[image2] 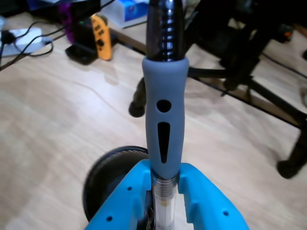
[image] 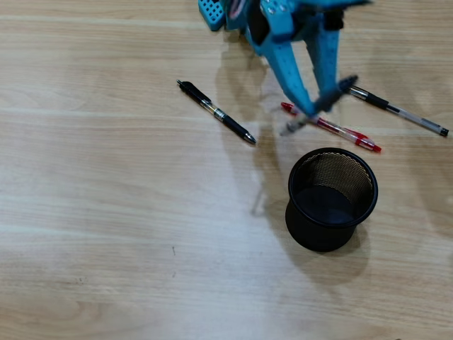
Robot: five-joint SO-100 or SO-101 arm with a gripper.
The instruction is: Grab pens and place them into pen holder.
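Grey rubber sleeved the held pen (image2: 164,129) in the wrist view, its grip marked by a round hole above a long slot, with a dark ribbed barrel running up out of frame and a clear section disappearing down between the blue fingers (image2: 201,201). The gripper (image: 316,108) was closed on this pen — in the overhead view the pen (image: 318,106) hung slantwise in the fingertips, one end near the red pen, the other pointing up to the right.

Below and slightly right of the gripper in the overhead view stood the black mesh pen holder (image: 332,200), upright and open-mouthed, with nothing visible inside. The wrist view caught its dark rim (image2: 112,165) behind the fingers, at lower left.

Three more pens lay on the pale wooden table (image: 106,234): a red pen (image: 340,131) just above the holder, partly under the gripper; a black pen with a clear barrel (image: 400,111) further right, near the frame edge; and another black pen (image: 216,112) to the left, well apart from the holder.

Beyond the table surface, the wrist view showed black tripod legs (image2: 249,91), cables and an orange game controller (image2: 100,37).
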